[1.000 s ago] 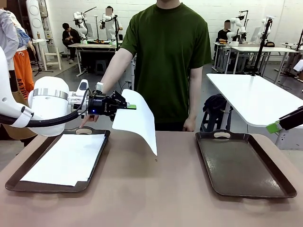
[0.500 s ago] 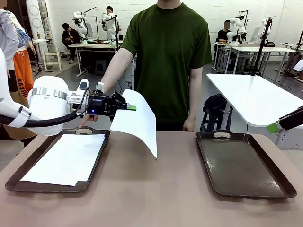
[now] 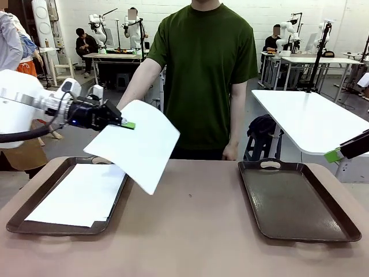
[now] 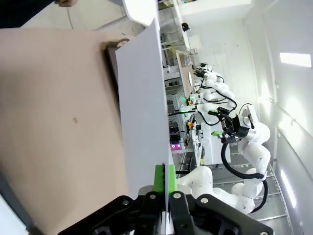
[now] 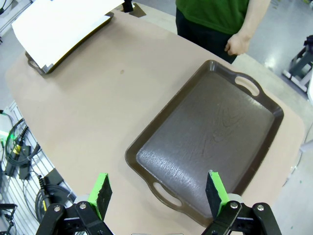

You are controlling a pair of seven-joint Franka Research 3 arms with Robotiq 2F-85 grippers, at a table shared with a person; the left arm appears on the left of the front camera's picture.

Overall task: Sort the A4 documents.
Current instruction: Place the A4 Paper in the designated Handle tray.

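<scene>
Now left gripper pinching shut on edge of A4 sheet, holding it in air over left tray with stacked sheets. Paper looking light, floppy; edge grip best. Right gripper hanging wide open, empty, over right tray.

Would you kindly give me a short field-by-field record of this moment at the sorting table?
left tool: shut on sheet, holding it tilted in the air above the table's left side
right tool: open, holding nothing, above the right tray
left tray: holds paper stack
right tray: nothing in it
person: stands at the far side, one arm reaching towards the left tray
table: brown, trays at either end
</scene>
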